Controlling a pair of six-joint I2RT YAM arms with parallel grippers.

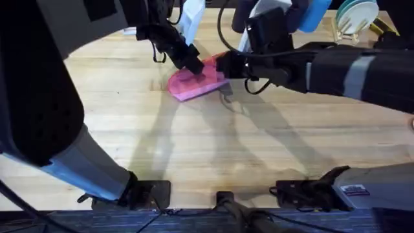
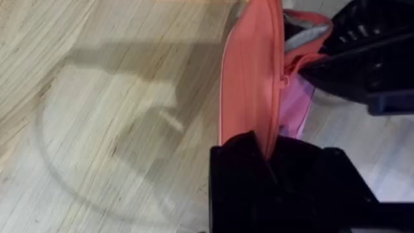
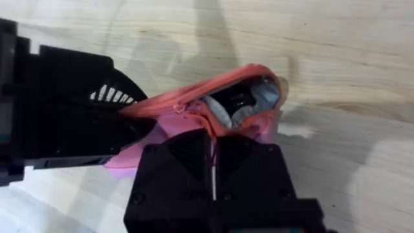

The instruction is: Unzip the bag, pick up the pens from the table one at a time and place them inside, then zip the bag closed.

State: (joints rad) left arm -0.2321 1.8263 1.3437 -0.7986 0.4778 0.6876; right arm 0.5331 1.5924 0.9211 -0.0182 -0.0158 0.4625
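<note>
We see the table [image 1: 213, 149], pale planks, with the bag [image 1: 193, 83] lying on it toward the far side, roughly midway across. Everything else we place against that bag.

The left arm reaches in from the bag's left, and the left gripper [image 1: 194, 66] sits on the bag's upper edge. In the left wrist view its black fingers [image 2: 242, 162] are closed narrow on the bag's [image 2: 249, 71] salmon-pink zipper edge, the fabric pinched between them and standing up out of the grip.

The right arm comes from the bag's right side, and the right gripper [image 1: 223, 65] meets the bag at its right end, just beside the left gripper. In the right wrist view its fingers [image 3: 187, 152] are drawn together on the zipper edge of the bag [image 3: 194, 103]. Beyond them the mouth gapes, showing a grey lining [image 3: 262, 94] and something dark inside that we cannot identify.
</note>
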